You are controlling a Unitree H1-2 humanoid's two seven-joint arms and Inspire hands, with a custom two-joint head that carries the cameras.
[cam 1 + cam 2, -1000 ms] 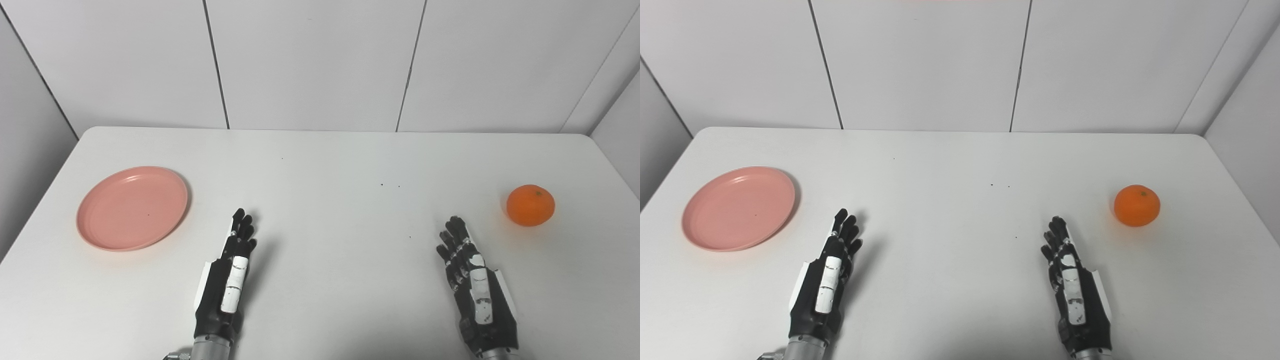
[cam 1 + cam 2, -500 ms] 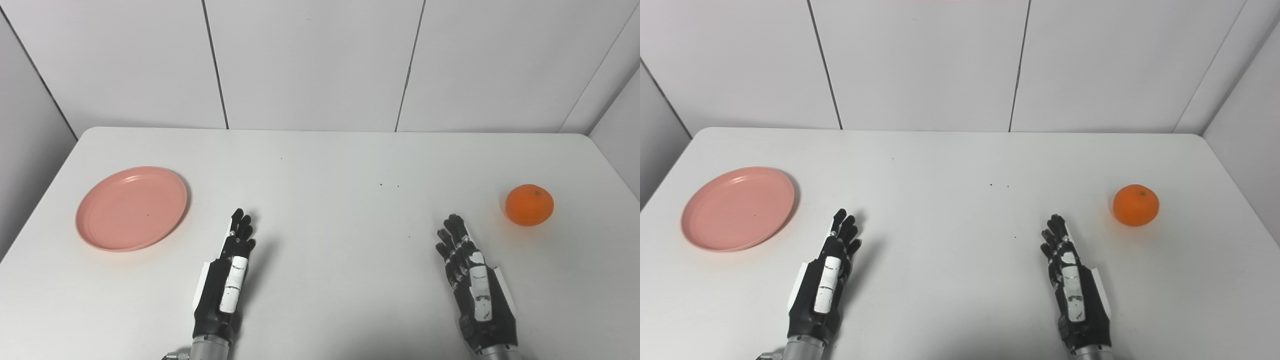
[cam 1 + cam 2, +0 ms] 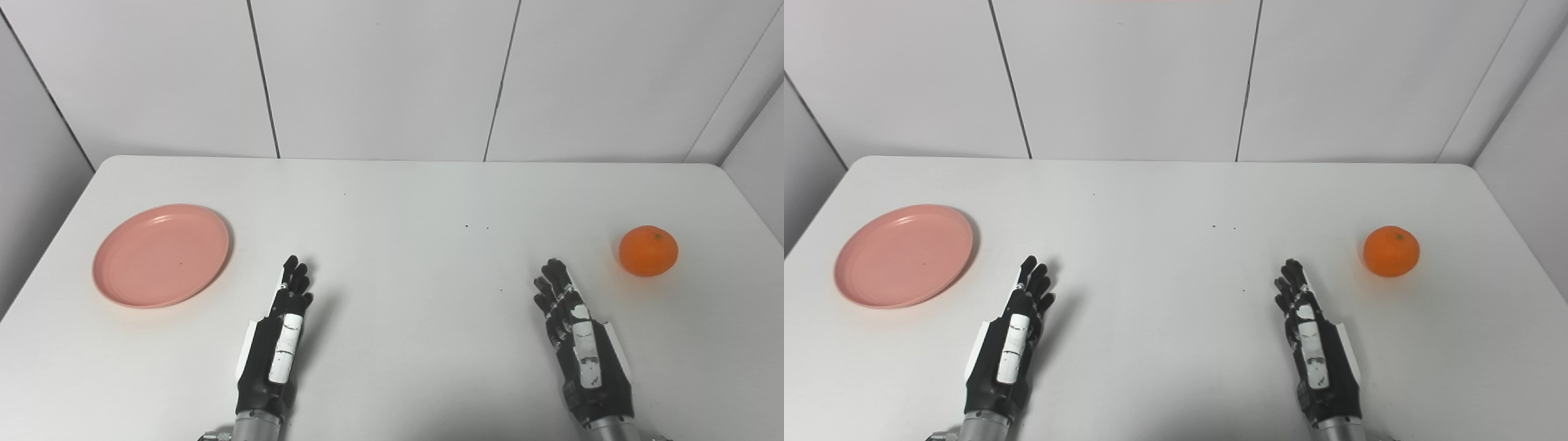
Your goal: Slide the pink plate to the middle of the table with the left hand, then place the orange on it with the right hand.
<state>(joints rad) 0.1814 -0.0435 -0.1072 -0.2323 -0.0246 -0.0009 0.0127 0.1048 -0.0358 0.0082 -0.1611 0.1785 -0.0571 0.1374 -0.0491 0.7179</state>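
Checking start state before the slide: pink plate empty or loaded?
Empty. The pink plate lies flat at the table's left with a bare surface; the orange sits apart on the far right.

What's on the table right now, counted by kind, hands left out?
Plate: 1, pink, at the left side, nothing on it.
Orange: 1, at the right side, lying on the table.
Total: 2 things.
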